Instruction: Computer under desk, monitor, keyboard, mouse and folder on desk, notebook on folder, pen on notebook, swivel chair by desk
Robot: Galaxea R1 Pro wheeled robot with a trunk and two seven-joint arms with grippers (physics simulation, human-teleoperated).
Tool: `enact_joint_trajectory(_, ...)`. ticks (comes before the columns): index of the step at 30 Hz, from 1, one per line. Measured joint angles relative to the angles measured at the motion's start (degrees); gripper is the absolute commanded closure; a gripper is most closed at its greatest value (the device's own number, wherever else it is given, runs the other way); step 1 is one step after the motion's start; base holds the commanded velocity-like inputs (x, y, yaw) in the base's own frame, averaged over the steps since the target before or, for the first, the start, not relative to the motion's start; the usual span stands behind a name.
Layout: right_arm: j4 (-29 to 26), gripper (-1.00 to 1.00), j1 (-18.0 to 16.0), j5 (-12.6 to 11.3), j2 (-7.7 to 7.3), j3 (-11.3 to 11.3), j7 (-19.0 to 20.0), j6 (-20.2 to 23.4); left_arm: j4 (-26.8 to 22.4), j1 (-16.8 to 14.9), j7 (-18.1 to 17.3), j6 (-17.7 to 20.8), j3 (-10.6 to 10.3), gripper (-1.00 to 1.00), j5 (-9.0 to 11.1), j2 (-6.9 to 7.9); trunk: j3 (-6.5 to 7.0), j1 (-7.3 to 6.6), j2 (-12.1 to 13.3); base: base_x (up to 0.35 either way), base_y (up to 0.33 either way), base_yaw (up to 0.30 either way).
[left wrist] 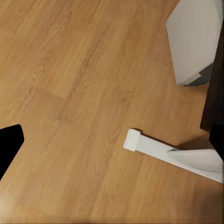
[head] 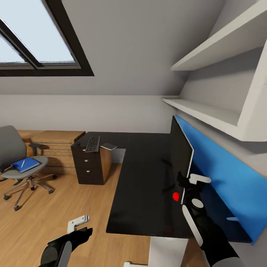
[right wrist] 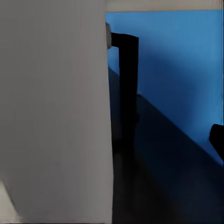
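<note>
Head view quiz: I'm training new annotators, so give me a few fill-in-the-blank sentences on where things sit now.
1. The folder lies on the seat of the ____.
2. The keyboard rests on the black ____ unit.
3. The monitor stands on the ____.
4. A pen lies on top of the ____.

Missing words: swivel chair; drawer; desk; folder

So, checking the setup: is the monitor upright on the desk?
Upright: the monitor stands edge-on on the desk.

A dark-framed skylight [head: 35, 40] sits in the sloped grey ceiling [head: 141, 44]. White wall shelves [head: 215, 111] hang at the right. Warm wood floor [head: 44, 222] runs to low light-wood shelving [head: 55, 142] beside a black drawer unit [head: 89, 165].
</note>
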Motion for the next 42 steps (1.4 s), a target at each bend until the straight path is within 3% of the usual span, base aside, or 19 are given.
enact_joint_trajectory(16, 0.08, -1.00, 0.01, 0.04, -0.01, -0.02, -0.02, 0.00, -0.01, 0.00, -0.04, 0.05, 0.04, -1.00, 0.00, -0.01, 0.00, 0.01, 0.01, -0.036, -0.032, 0.000)
enact_joint_trajectory(42, 0.03, -1.00, 0.01, 0.00, 0.06, 0.06, 0.12, 0.18, -0.02, 0.00, -0.04, 0.11, 0.20, -1.00, 0.01, 0.41, 0.00, 0.03, 0.01, -0.325, 0.031, 0.000)
